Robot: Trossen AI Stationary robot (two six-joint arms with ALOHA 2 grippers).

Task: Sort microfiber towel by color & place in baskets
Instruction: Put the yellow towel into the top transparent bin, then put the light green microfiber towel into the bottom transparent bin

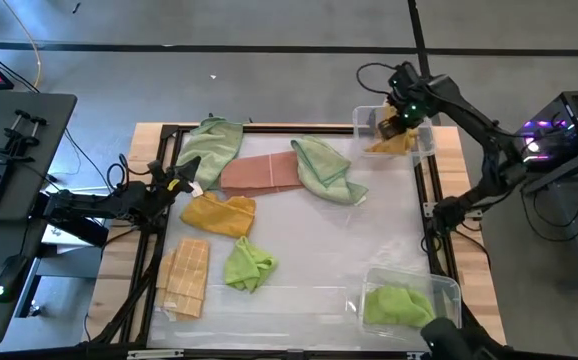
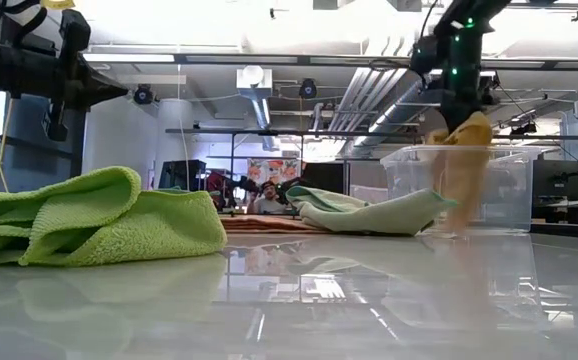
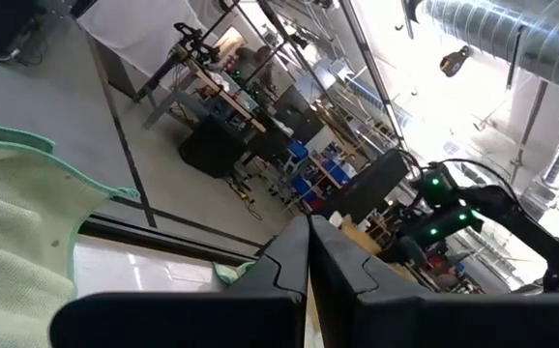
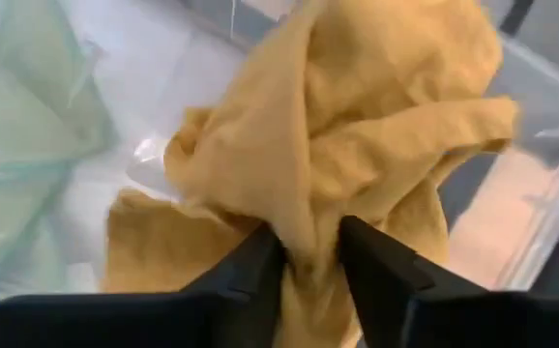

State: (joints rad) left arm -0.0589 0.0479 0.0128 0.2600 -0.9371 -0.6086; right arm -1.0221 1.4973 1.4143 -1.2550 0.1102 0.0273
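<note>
Glossy white table [image 1: 299, 250], towels scattered; open-ceiling workshop, ducts [image 2: 254, 80] overhead.

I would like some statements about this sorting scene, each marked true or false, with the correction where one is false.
1. The right tool grips a yellow towel. True.
2. The yellow towel hangs over the far clear basket. True.
3. The near clear basket holds a pink towel. False: it holds a green towel.
4. The left tool carries a towel. False: its fingers are shut together on nothing, at the table's left edge.
5. A pink towel lies flat on the table between two pale green ones. True.
</note>
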